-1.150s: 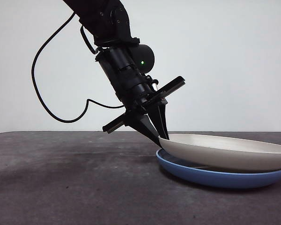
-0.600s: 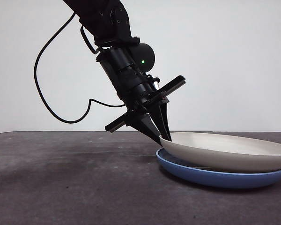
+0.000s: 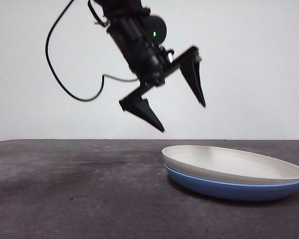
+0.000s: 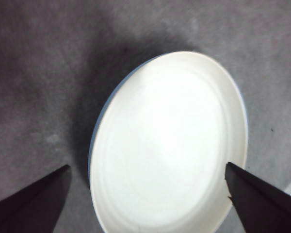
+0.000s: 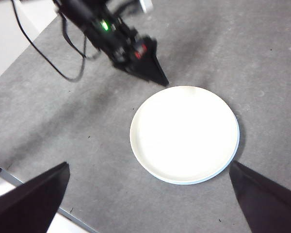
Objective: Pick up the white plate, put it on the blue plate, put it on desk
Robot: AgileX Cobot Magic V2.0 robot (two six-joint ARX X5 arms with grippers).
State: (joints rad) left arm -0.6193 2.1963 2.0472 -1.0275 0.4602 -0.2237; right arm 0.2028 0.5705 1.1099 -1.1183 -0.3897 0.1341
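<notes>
The desk (image 3: 65, 194) is carrying the blue plate (image 3: 229, 189) with the white plate (image 3: 234, 167) nesting in it, while the left tool (image 3: 182, 112), jaws spread wide and empty, is hovering above the stack's near rim, closer than the right tool (image 5: 150, 204), also open

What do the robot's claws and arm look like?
The left gripper is all black, with two pointy, wedge-shaped jaws on a flat crossbar. The arm above it is black too, chunky and round, with a tiny green light and a thin black cable looping off it. The right gripper has matching black pointed jaws.
</notes>
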